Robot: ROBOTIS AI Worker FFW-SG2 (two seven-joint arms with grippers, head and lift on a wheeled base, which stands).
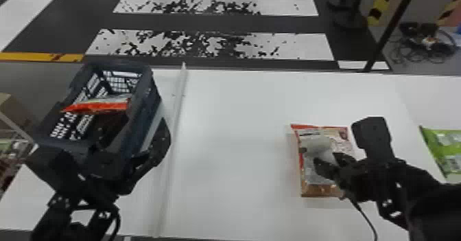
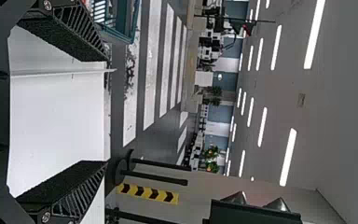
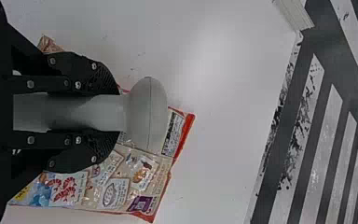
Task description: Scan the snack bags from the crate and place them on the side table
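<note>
My left gripper (image 1: 132,175) is at the near end of the dark crate (image 1: 156,120), which holds an orange-red snack bag (image 1: 99,106). In the left wrist view, my left gripper (image 2: 105,112) has its fingers wide apart with nothing between them. My right gripper (image 1: 327,163) is over a red-edged snack bag (image 1: 308,188) lying flat on the white table. In the right wrist view, my right gripper (image 3: 114,112) is shut on the grey scanner (image 3: 149,112), whose rounded head is above the snack bag (image 3: 116,186). A green snack bag (image 1: 449,147) lies at the far right.
The white table (image 1: 233,137) has a raised strip (image 1: 175,120) running between the crate and the red-edged bag. A cable (image 1: 367,216) hangs below the right gripper. Black stands and yellow-black posts (image 1: 380,3) stand beyond the table at the right.
</note>
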